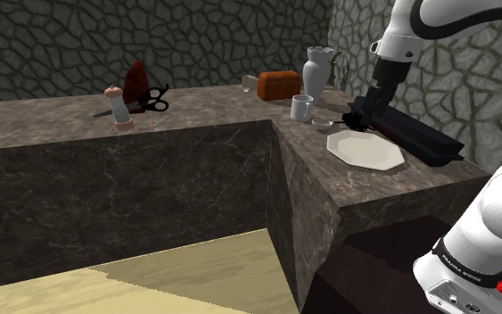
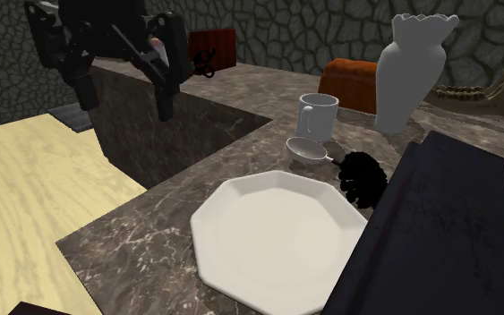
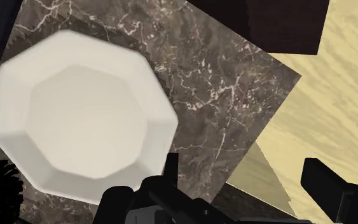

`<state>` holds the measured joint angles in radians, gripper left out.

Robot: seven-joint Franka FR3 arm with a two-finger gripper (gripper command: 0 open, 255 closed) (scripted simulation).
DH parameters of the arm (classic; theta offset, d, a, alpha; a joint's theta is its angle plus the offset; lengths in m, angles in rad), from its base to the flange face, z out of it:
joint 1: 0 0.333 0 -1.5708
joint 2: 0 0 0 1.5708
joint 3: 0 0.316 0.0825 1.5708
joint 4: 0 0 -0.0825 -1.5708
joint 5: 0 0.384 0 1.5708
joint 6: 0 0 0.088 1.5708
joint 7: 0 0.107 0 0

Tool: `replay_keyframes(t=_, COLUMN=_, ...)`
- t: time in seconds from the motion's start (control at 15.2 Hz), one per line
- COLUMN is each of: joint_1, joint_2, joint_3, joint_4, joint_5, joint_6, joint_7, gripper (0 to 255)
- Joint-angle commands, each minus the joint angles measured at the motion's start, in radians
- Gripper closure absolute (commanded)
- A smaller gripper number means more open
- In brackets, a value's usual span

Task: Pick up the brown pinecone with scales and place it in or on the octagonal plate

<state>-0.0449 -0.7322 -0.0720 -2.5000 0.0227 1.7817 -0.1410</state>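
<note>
- Progress: the task stands at its opening step. No grasp is made, nothing lies on the plate, and both the lift and the placing are left to do.
- Gripper (image 2: 124,107), one: it hangs in the air above the counter with its fingers apart and nothing between them. In the wrist view it looks down on the plate.
- Counter (image 2: 142,246), one: dark veined stone, L-shaped, bearing every item below.
- Black slab (image 2: 447,233), one: a long dark block lying along the plate's side, at the second exterior view's right.
- Octagonal plate (image 2: 281,237), one: white, bare, flat on the counter.
- Vase (image 2: 411,72), one: white, upright, with a wavy rim, behind the mug.
- Brown box (image 2: 348,85), one: just beside the vase.
- Dark red object (image 1: 135,80), one: on the far stretch of the counter, well apart from the plate.
- Mug (image 2: 317,116), one: white, upright, handle showing.
- Pinecone (image 2: 362,177), one: spiky and drawn nearly black. It sits on the counter just beside the plate's rim, between plate and black slab. Whether it touches the rim cannot be told.
- Scissors (image 1: 153,100), one pair: black-handled, near the dark red object.
- Small bottle (image 1: 120,109), one: upright beside the scissors.
- Small scoop (image 2: 308,148), one: between the mug and the plate.
</note>
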Motion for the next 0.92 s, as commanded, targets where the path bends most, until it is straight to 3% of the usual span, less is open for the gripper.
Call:
replay_keyframes(t=0.0, joint_1=-0.020, joint_2=0.008, joint_3=-0.058, joint_4=-0.013, joint_5=-0.028, joint_6=0.037, joint_7=-0.074, gripper=0)
replay_keyframes(t=0.46, joint_1=-0.051, joint_2=0.119, joint_3=-0.244, joint_4=0.001, joint_5=-0.071, joint_6=0.186, joint_7=-0.303, gripper=0)
replay_keyframes(t=0.86, joint_1=-0.035, joint_2=0.277, joint_3=-0.413, joint_4=0.076, joint_5=-0.037, joint_6=0.300, joint_7=-0.520, gripper=0)
